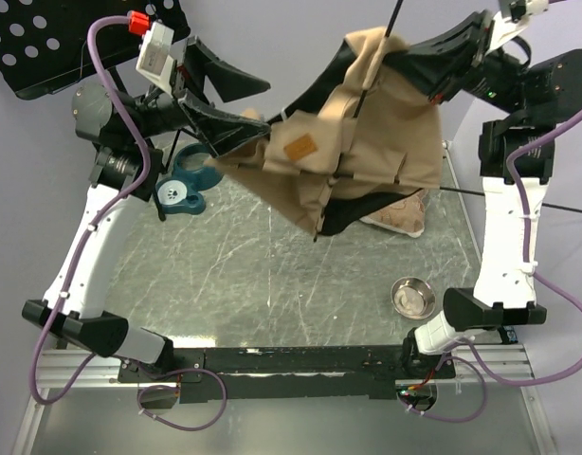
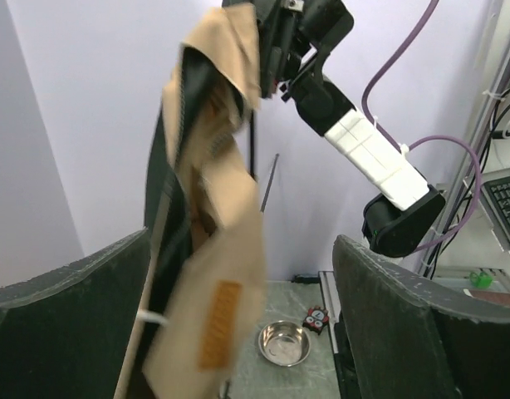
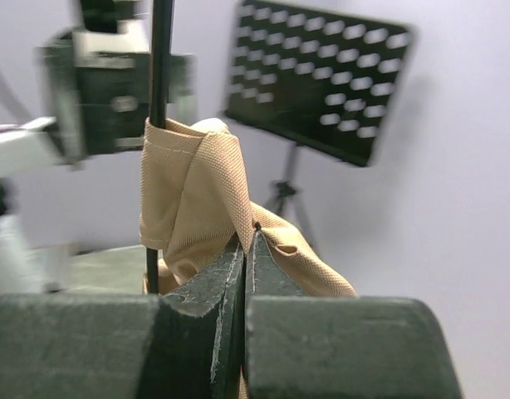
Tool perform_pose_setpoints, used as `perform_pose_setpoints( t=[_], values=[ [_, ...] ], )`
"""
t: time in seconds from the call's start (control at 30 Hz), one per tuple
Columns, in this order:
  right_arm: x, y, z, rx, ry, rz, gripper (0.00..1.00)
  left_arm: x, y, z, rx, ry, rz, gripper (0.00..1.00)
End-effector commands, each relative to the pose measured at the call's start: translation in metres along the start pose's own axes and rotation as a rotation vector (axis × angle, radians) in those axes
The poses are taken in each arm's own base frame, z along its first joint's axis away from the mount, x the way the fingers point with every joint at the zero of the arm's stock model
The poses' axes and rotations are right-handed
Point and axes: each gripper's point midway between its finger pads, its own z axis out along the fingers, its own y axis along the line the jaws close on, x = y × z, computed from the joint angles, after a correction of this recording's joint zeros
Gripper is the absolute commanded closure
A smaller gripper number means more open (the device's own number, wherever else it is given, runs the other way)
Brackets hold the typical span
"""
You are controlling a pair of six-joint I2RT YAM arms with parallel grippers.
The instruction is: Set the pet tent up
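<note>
One pincer alone bears the load: the right gripper, clenched on a fold of the pet tent, hangs it limp at upper centre above the table, the left gripper gapes released beside it, and the erecting is judged not yet done.

Pet tent is hanging collapsed above the table. Tan fabric is drooping in folds, black base panel showing underneath, brown label patch facing up.
</note>
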Motion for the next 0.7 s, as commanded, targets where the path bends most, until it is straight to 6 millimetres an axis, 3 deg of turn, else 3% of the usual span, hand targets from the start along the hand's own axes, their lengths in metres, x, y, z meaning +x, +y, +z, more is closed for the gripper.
perform_pose_setpoints(
  t=[0.0,0.2,0.47,0.67],
  values=[
    [-0.030,-0.030,-0.011,0.138,-0.063,-0.225,1.00,0.000,-0.011,-0.011,-0.008,0.010,0.055,0.09],
    [-0.054,-0.066,-0.031,0.317,-0.107,-0.439,1.00,0.015,-0.016,-0.018,0.000,0.029,0.045,0.15],
    [-0.095,-0.095,-0.055,0.495,-0.178,-0.693,1.00,0.034,-0.012,-0.022,0.005,0.053,-0.002,0.19],
    [-0.091,-0.118,-0.067,0.553,-0.106,-0.885,1.00,0.042,-0.010,-0.024,-0.005,0.074,-0.006,0.19]
  ],
)
